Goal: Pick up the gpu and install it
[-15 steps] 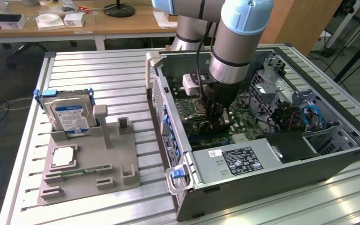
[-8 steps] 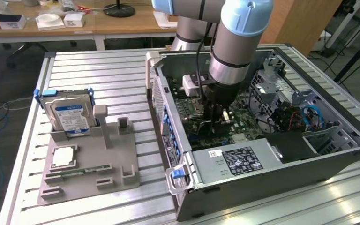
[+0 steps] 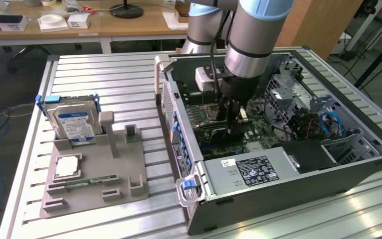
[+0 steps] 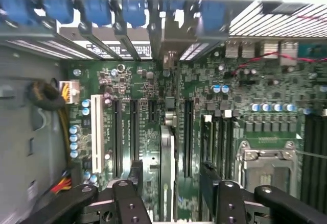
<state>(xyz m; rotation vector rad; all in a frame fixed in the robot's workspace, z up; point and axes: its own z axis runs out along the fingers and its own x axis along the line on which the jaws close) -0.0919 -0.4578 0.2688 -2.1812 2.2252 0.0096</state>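
A: Exterior view first. Arm pose?
B: One arm (image 3: 257,30) comes down steeply into the open computer case (image 3: 277,199), which lies on its side on the slatted desk (image 3: 98,74). Claw (image 3: 234,127) is low over the motherboard, mid-case. Can't make out the card under it from here.

A: Other stuff, counts?
B: One grey holder (image 3: 91,174) on the desk to the exterior view's left of the case. In it: one blue-labelled hard drive (image 3: 73,122) standing upright, one square processor chip (image 3: 67,167) lying flat, one green memory stick (image 3: 85,183) near the front. One power supply (image 3: 250,169) with a white label in the case's near corner.

A: Wrist view. Where's the gpu?
B: One gpu (image 4: 166,152), seen edge-on: a thin strip, silvery along its top edge, standing upright on the green motherboard (image 4: 148,91) in line with the long black slots. Its metal bracket (image 4: 164,45) sits at the case's back wall among the blue clips. Looks seated, not lifted.

A: Claw state?
B: Claw (image 4: 172,169) is spread wide. Two black fingers (image 4: 135,183), one each side of the card, with a visible gap to it on both sides. Nothing gripped.

A: Anything else?
B: One white slot (image 4: 95,132) and one processor socket (image 4: 268,163), on opposite sides of the card.
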